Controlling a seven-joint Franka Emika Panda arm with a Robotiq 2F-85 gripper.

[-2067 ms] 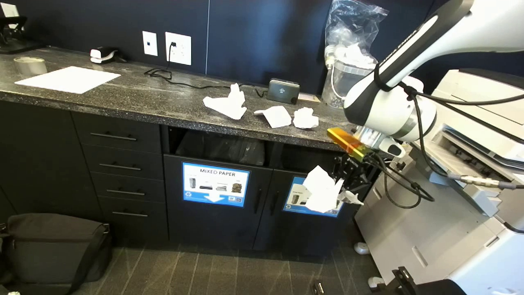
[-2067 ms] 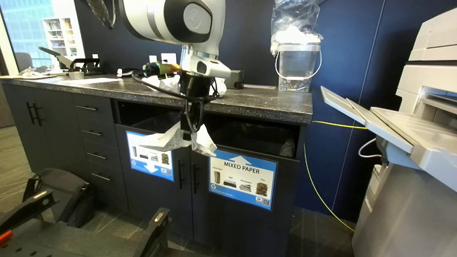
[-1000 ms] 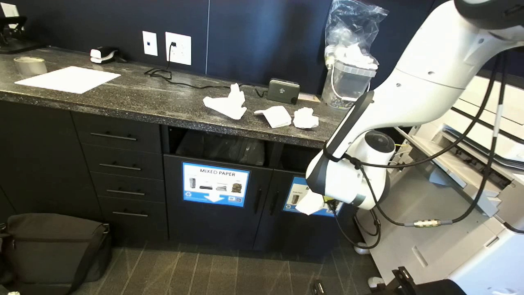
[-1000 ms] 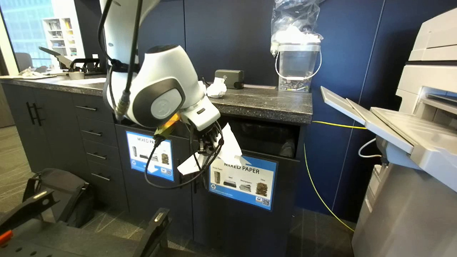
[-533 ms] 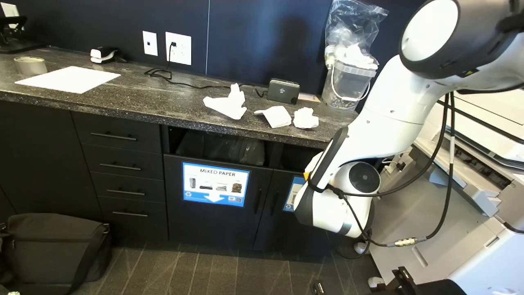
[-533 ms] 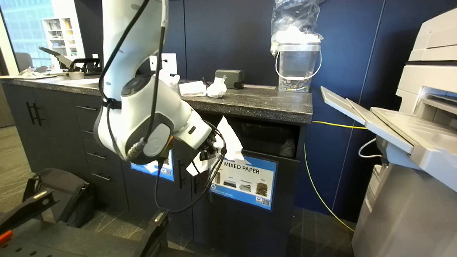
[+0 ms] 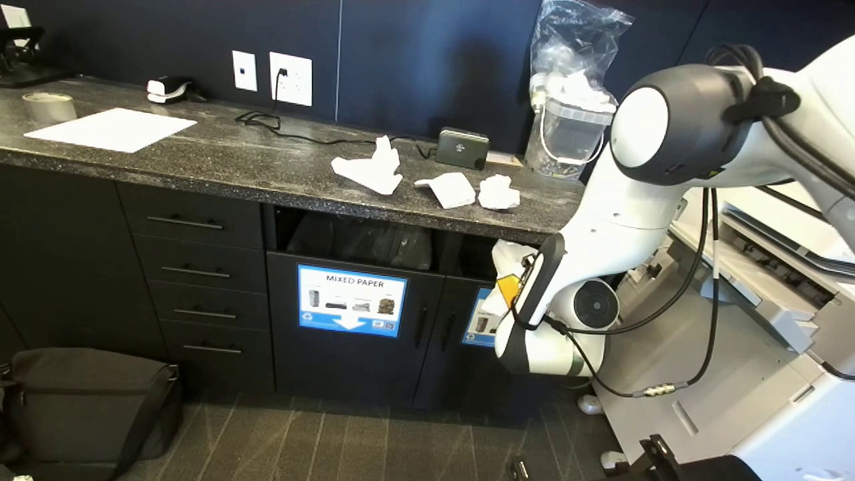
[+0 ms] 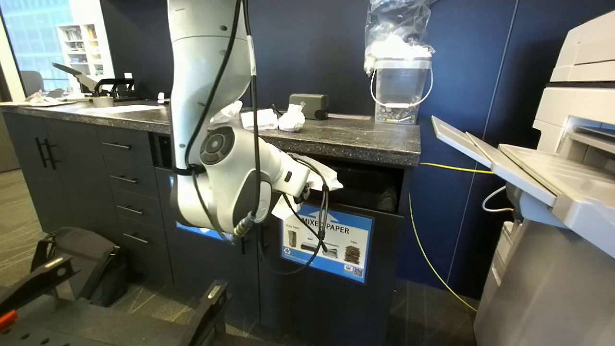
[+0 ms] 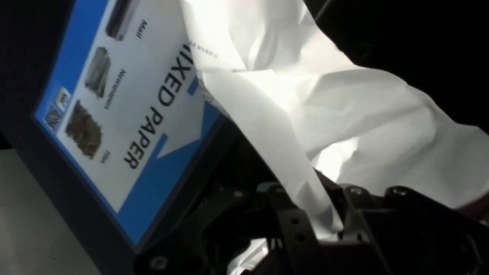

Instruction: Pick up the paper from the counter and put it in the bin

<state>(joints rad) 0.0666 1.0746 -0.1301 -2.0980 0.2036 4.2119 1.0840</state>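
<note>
Crumpled paper [image 9: 355,109] in the gripper [image 9: 319,208] — partly past the wrist view's edges.

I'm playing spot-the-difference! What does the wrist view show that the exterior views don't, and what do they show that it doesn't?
Only the wrist view shows, up close, the paper caught in the pincer, and a row of small dark marks on that paper.

Only the exterior views show the clear bucket, the dark bag and three loose white scraps on the counter.

All share the held paper and a blue-and-white MIXED PAPER sign, partly covered in each.
</note>
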